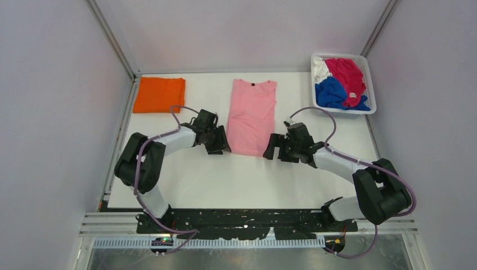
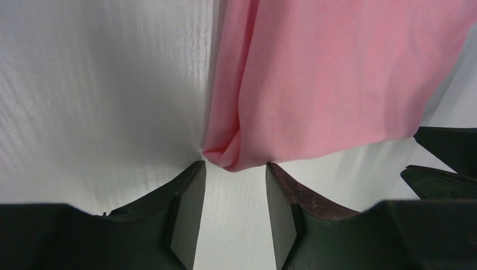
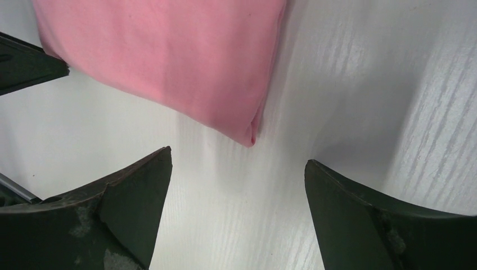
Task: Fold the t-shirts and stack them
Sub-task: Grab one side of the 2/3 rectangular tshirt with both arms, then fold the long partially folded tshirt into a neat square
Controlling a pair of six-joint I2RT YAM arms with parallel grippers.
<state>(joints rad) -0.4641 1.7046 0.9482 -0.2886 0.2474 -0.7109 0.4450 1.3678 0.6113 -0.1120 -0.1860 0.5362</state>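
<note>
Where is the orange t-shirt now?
Top view: the orange t-shirt lies folded at the far left corner of the table, left of the pink t-shirt.

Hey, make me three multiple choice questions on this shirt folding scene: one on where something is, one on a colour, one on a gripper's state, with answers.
1. Where does the orange t-shirt lie?
A. at the far left of the table
B. in the near right corner
C. between the arms' bases

2. What colour is the t-shirt between the left gripper and the right gripper?
A. blue
B. white
C. pink

3. The right gripper is
A. shut on cloth
B. open, holding nothing
C. out of view

Answers:
1 A, it lies folded in the far left corner.
2 C, the pink t-shirt lies lengthwise between them.
3 B, its wrist view shows the fingers wide apart over bare table.
</note>
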